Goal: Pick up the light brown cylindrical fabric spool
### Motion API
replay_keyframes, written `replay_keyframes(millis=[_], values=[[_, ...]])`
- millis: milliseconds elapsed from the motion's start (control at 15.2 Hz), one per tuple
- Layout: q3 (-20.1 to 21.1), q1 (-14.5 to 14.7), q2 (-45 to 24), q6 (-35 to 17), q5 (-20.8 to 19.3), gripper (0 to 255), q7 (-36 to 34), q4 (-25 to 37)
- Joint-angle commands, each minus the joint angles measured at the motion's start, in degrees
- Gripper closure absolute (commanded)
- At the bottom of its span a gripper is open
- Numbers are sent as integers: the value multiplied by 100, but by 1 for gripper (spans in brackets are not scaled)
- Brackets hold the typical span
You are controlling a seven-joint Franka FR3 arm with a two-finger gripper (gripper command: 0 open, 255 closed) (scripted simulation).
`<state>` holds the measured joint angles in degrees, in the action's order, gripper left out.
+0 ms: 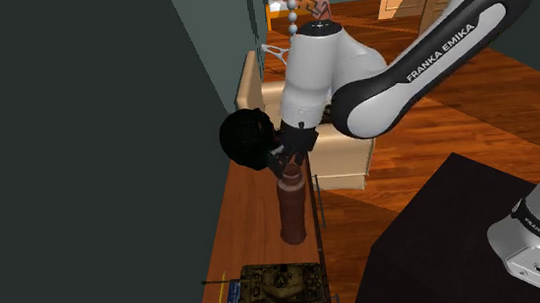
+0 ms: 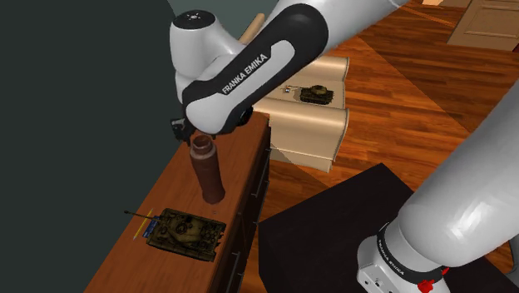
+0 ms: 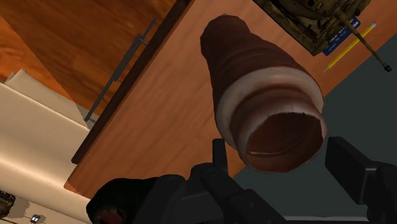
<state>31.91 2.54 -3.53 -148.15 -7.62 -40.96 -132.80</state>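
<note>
While the claw is straddling the upright brown spool with fingers wide apart, an off-centre squeeze is risking toppling it across the table.

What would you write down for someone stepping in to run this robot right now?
Hand: open, lowered over the upper end of the brown spool, one finger on each side of its rim; a gap shows beside one finger, so nothing is gripped.
Spool: standing upright on the wooden top, near its front edge, apart from the toy tank further along the top.
Done: the approach; the hand looks lined up with the spool.
Left: close the fingers on the spool, probably after easing a little lower, then lift it straight up.
</note>
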Motion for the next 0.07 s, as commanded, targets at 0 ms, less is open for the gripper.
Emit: replay_keyframes(millis=[0], values=[[8,2,25,28,27,255,11,13]])
